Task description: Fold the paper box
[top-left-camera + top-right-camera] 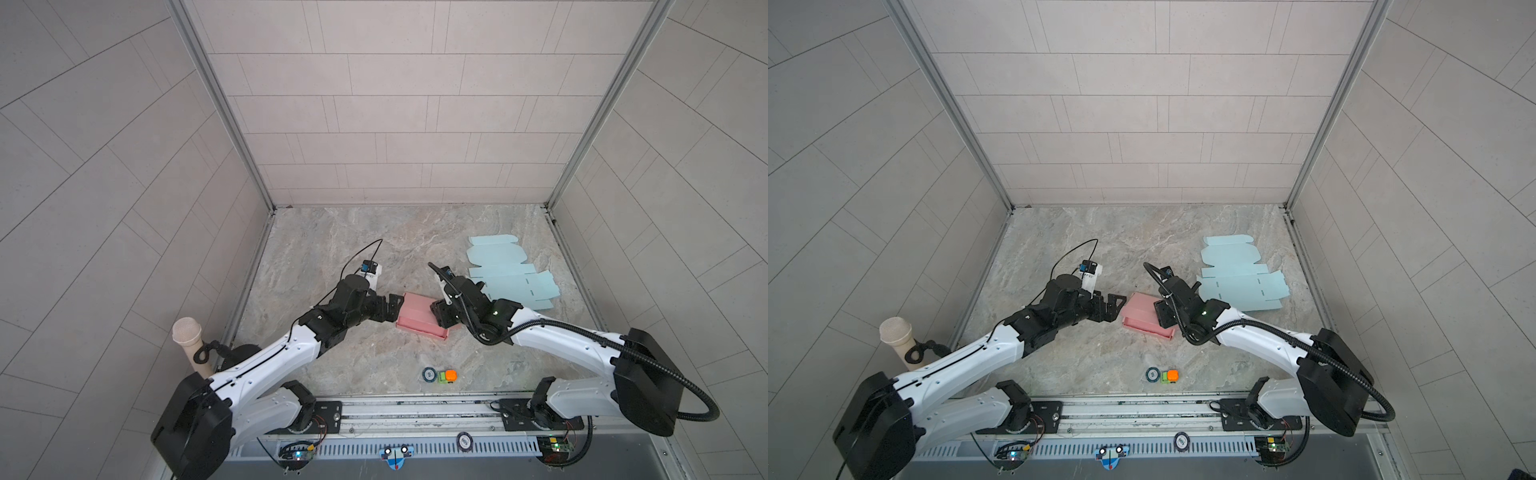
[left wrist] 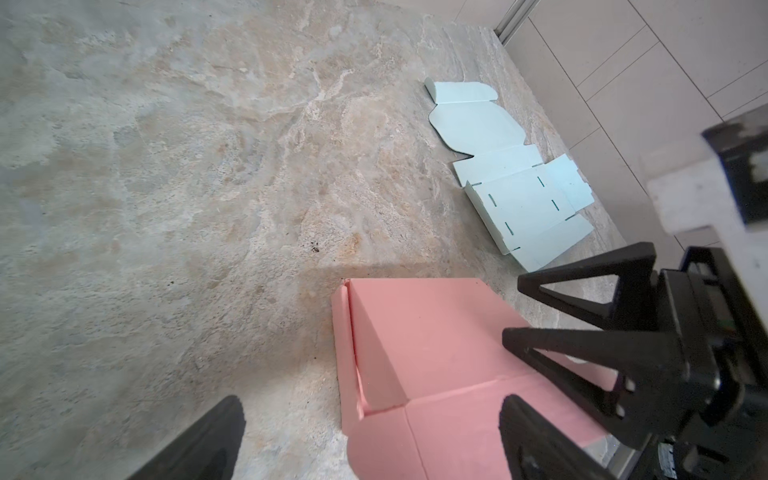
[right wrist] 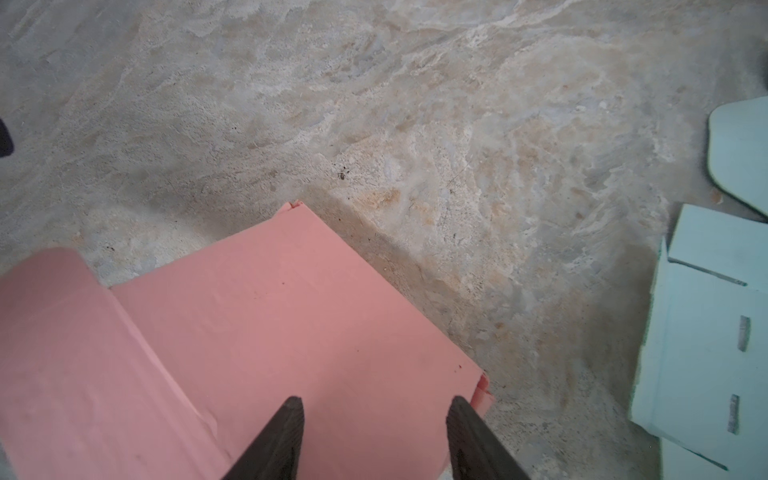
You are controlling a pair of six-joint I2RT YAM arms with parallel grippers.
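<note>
The pink paper box (image 1: 419,318) (image 1: 1144,313) lies mid-table, its lid panel (image 3: 270,332) tilted down over the tray. A rounded side flap (image 2: 386,444) sticks out at its left end. My left gripper (image 1: 397,305) (image 2: 370,419) is at that end, open wide, and the flap lies between its fingers without being clamped. My right gripper (image 1: 436,311) (image 3: 376,405) sits over the right end of the lid. Its jaws stand apart and hold nothing. Its black fingers (image 2: 582,311) also show in the left wrist view, low over the lid.
A flat light-blue box cutout (image 1: 509,278) (image 1: 1239,276) lies at the back right, just behind the right arm. A small orange-and-green toy (image 1: 446,376) and a round disc (image 1: 429,374) sit near the front rail (image 1: 415,409). A beige microphone (image 1: 189,340) stands at the left wall.
</note>
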